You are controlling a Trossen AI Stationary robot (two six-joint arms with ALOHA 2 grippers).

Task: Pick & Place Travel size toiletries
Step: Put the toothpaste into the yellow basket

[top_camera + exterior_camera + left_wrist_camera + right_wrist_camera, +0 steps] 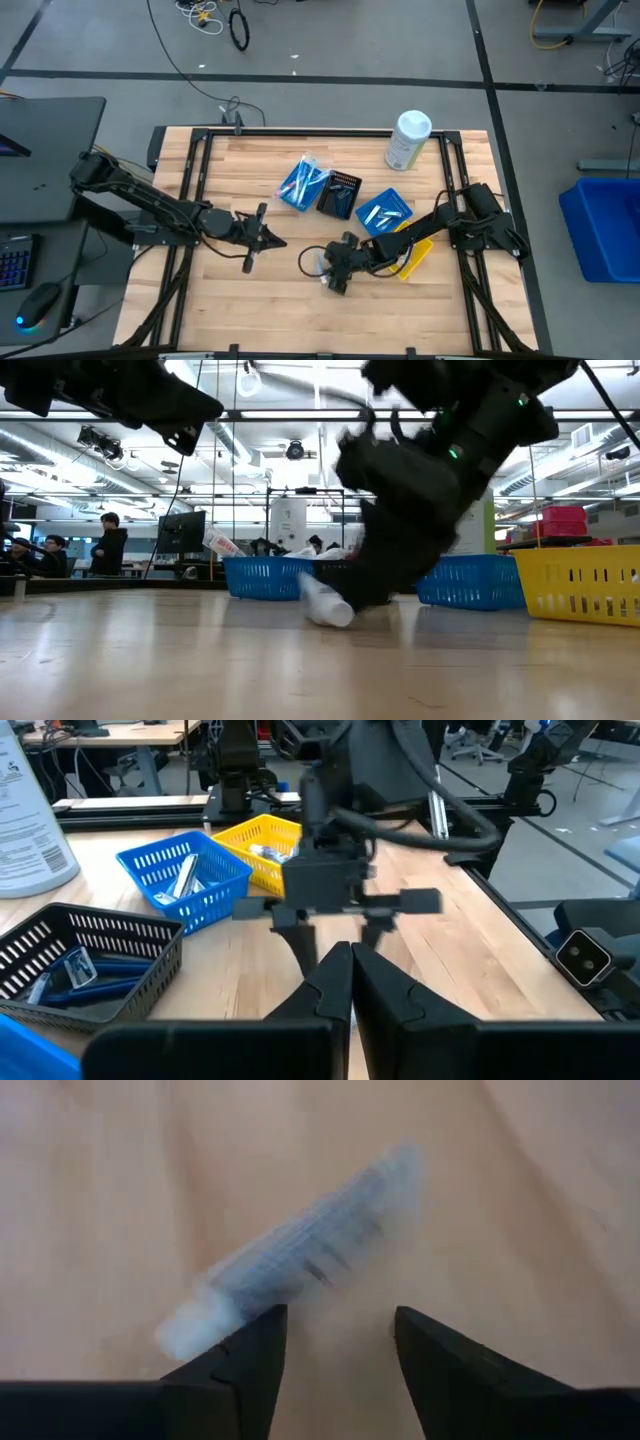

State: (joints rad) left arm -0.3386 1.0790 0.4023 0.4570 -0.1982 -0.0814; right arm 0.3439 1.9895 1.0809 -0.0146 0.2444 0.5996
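Right now the right gripper [330, 272] hangs low over a white toothpaste tube [300, 1255] on the bare wood.

Clearly the tube is still loose: it lies flat on the table [260, 300], toward the near edge and a little right of the middle, just ahead of the parted fingertips [255, 1345] and not yet between them. From the wrist its long axis runs slantwise across the gap between the fingers, so I judge the wrist must turn or slide forward before closing. That arm reaches in from the right edge, bent down steeply, past the yellow tray [415, 258]. Meanwhile the left gripper [262, 240] waits farther left at mid-table, pinched shut on nothing, farther from the tube than the right.
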